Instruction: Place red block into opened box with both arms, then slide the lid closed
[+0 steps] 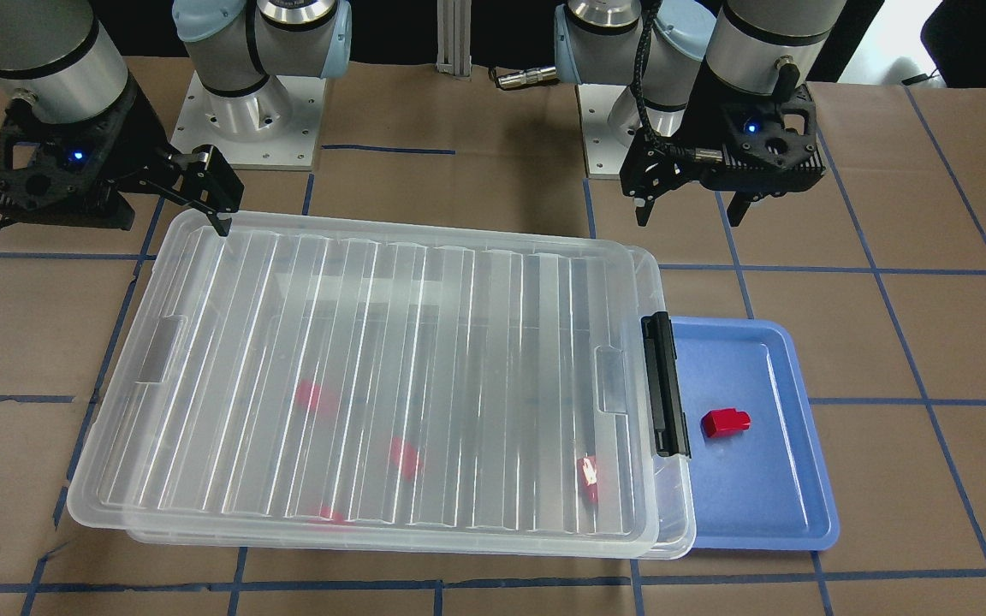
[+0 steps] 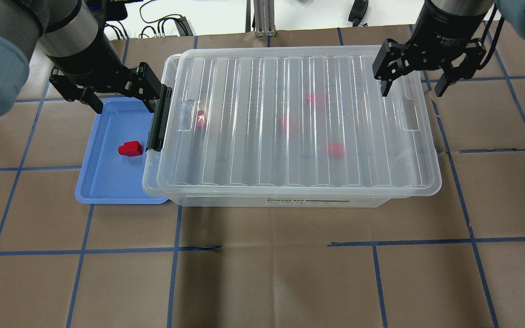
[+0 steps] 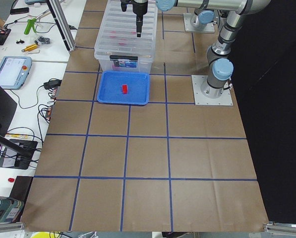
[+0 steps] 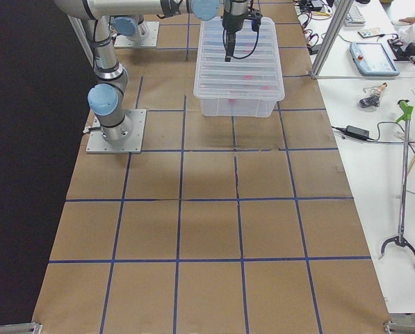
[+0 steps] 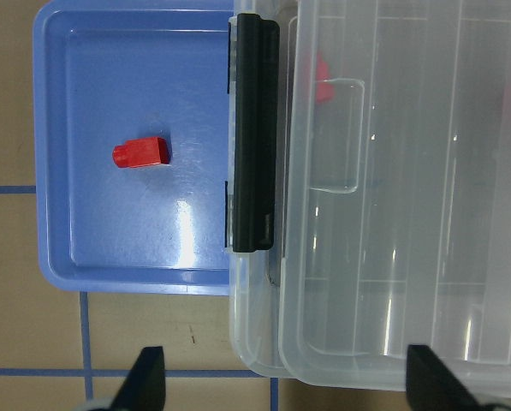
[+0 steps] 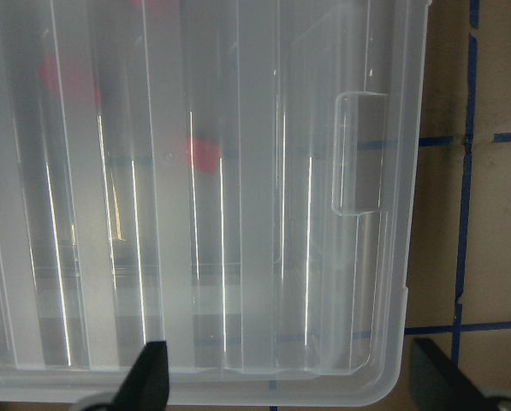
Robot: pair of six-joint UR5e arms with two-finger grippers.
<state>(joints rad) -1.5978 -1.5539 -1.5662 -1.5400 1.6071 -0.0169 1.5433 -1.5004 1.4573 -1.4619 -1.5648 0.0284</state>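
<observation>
One red block (image 2: pixel 130 149) (image 5: pixel 142 153) lies on the blue tray (image 2: pixel 107 182). Several more red blocks (image 2: pixel 316 98) show blurred through the ribbed clear lid (image 2: pixel 299 68), inside the box (image 2: pixel 290 200). The lid covers nearly all of the box; only a narrow strip of rim shows at the black latch (image 2: pixel 155 123) end. My left gripper (image 2: pixel 125 105) (image 5: pixel 291 381) hangs open above the tray's far edge beside the latch, holding nothing. My right gripper (image 2: pixel 412 91) (image 6: pixel 289 377) is open and empty over the lid's far left corner, near its recessed tab (image 6: pixel 360 154).
The blue tray sits partly under the box's latch end. Brown paper with a blue tape grid covers the table (image 2: pixel 262 273). The arm bases (image 1: pixel 253 111) stand behind the box. Side benches with tools and cables flank the table (image 3: pixel 19 74).
</observation>
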